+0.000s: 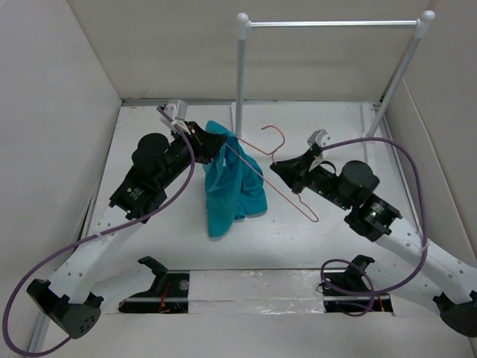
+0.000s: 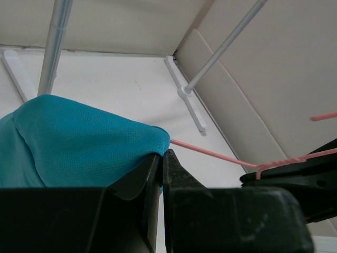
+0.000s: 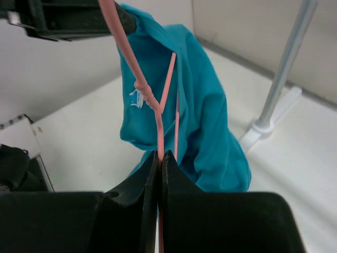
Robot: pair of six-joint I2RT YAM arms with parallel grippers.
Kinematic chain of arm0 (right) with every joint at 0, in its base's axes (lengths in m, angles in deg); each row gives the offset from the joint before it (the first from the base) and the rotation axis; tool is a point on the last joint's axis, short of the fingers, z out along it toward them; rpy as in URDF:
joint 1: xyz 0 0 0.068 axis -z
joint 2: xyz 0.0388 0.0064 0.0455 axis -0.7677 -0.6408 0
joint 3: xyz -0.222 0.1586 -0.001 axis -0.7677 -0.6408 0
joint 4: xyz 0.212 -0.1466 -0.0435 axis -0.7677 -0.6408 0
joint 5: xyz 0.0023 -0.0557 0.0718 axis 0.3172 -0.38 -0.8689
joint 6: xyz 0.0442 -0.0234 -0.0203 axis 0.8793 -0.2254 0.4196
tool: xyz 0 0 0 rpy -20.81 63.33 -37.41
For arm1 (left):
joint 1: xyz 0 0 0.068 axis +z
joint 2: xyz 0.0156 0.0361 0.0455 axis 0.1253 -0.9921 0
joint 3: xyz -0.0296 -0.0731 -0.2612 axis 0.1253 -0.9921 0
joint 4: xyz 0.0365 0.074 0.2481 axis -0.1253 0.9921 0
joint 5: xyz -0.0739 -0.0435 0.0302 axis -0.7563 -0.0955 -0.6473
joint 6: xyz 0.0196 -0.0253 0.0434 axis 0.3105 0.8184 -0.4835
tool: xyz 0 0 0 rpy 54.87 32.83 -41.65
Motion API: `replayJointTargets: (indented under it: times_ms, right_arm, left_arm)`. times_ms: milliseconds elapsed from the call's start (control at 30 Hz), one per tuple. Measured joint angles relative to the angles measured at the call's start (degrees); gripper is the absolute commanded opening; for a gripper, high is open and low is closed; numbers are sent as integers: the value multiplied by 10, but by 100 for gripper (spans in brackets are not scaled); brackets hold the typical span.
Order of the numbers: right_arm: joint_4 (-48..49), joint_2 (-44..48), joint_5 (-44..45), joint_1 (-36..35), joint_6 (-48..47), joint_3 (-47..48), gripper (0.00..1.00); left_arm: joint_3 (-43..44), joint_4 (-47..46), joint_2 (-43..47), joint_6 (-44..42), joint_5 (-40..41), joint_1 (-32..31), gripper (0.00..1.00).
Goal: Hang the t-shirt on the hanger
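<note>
Two robot arms hold a teal t-shirt and a pink wire hanger above a white table.
The left claw [image 2: 161, 156] is pressed together on a fold of the t-shirt [image 2: 79, 142], holding it up so the rest hangs toward the table [image 1: 298, 246]. The right claw [image 3: 160, 157] pinches the hanger [image 3: 128, 52] just below its twisted neck. One end of the hanger slips under the cloth beside the left claw. A white rail [image 1: 335, 23] stands behind them.

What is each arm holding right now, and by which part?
The left tool pinches the t-shirt by a fold at its top; the right tool pinches the hanger on its wire, close to the twisted neck.
</note>
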Motion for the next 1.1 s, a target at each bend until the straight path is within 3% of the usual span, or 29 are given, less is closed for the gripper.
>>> replayJointTargets:
  times_ms: [200,433,633,833,1000,1100]
  right_arm:
    - [8,31,-135,11,-12,31,0]
    - [31,31,-136,-65,-24,38,0]
    - [113,-65,-221,-59,-20,92,0]
    - [211,13,-297,71,78,29,0]
    - [312,31,-299,75,130,20,0]
    - [365,-43,-316,71,166,17,0]
  left_arm:
    - [94,68,-16,-20,-14,0,0]
    - [264,172,-79,-46,-62,0,0]
    - [407,251,-110,-66,-94,0,0]
    - [385,261,-87,-63,-152,0,0]
    - [338,229,-90,-51,-197,0,0]
    - [317,210,-90,-51,-200,3,0]
